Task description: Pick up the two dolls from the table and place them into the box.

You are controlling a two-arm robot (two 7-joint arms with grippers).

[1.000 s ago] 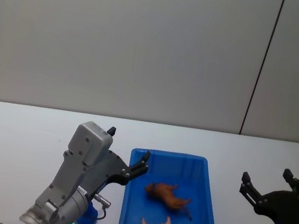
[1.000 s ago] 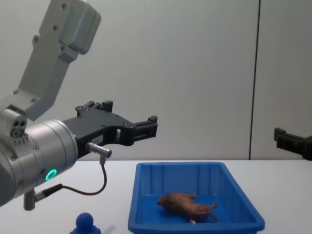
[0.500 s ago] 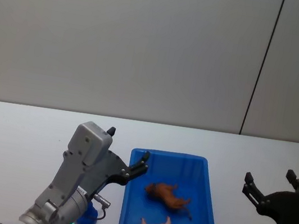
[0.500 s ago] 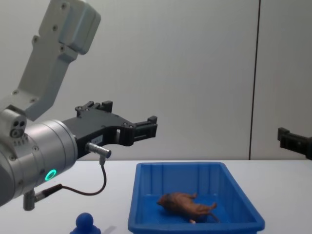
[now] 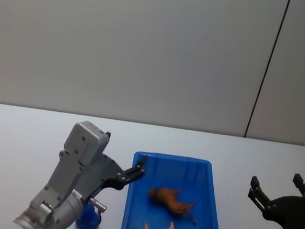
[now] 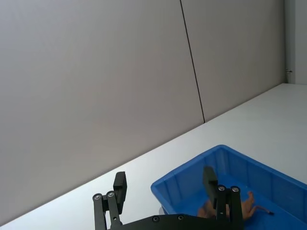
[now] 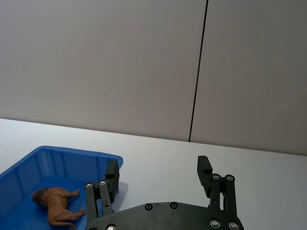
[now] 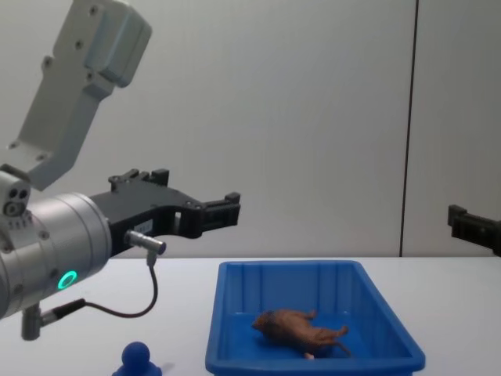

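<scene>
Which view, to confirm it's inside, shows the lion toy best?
Head view: the lion toy lies whole on the box floor, seen from above. Chest and right wrist views show it side-on; left wrist view, mostly behind the left gripper.

A plain grey wall (image 5: 123,40), evenly lit, is split by a dark vertical seam (image 5: 268,63).

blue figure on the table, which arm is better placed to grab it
Left. The blue figure stands on the table left of the box, below the open left hand; the open right hand hangs beyond the box's other side.
</scene>
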